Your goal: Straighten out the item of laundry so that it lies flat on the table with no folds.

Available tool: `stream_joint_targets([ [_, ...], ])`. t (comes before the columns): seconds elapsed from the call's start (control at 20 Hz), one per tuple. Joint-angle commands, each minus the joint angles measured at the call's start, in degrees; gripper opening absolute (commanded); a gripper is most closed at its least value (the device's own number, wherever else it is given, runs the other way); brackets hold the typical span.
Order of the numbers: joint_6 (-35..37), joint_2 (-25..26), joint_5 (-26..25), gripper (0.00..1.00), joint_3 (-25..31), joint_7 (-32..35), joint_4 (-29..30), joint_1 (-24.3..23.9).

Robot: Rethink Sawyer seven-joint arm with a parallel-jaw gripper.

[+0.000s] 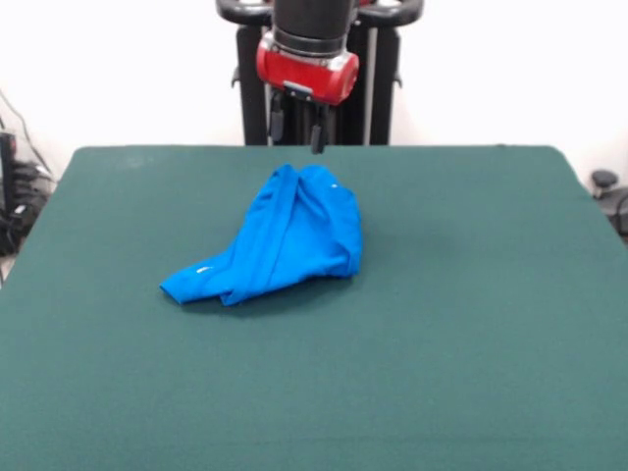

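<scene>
The item of laundry [285,240] is a bright blue shirt lying crumpled in a folded heap near the middle of the table [471,324], a dark green surface. One narrow end trails toward the front left, and the bulk is bunched at the far right. Small white marks show on it. My gripper [315,139] hangs below the red wrist, well above the heap's far top edge. A wide gap separates it from the cloth, and nothing is in its hold.
Green table surface surrounds the shirt on every side. Cables and dark equipment sit off the table at the left edge [15,186], and a small dark object [603,182] lies beyond the right corner.
</scene>
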Motion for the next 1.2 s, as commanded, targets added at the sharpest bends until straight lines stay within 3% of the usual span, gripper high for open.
stream_joint_targets([
  [0.05,-2.8,1.9,1.8,1.0,5.3,9.6,-4.1,0.0],
  [0.55,-3.9,2.4,2.6,1.0,7.2,9.8,-6.0,-1.1],
  [1.2,-11.6,8.4,1.6,1.0,11.7,11.1,-6.0,-4.3],
])
